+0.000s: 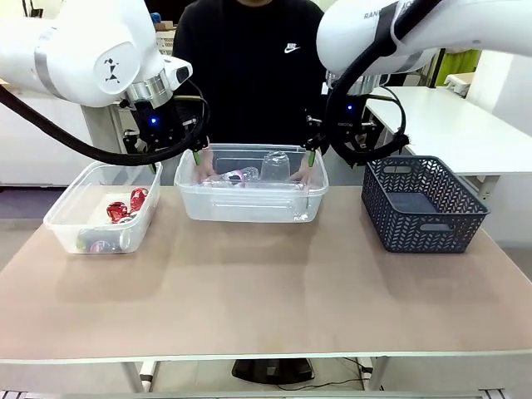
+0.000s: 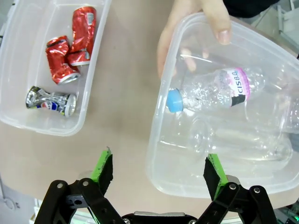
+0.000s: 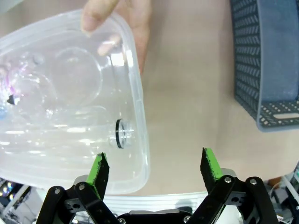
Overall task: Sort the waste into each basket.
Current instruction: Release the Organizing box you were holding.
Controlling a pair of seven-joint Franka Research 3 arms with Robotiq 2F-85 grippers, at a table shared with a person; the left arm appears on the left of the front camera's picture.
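Note:
Two clear baskets stand on the table. The left basket holds crushed red cans and a silver can. In the middle basket lie clear plastic bottles, one with a blue cap and pink label. A person's hands grip this basket at both ends. My left gripper hangs open over its left corner. At the right corner my right gripper is open too. Neither holds anything.
A dark grey lattice basket stands at the table's right, with nothing showing inside it. The person stands at the far side behind the middle basket. The near half of the tan table is bare.

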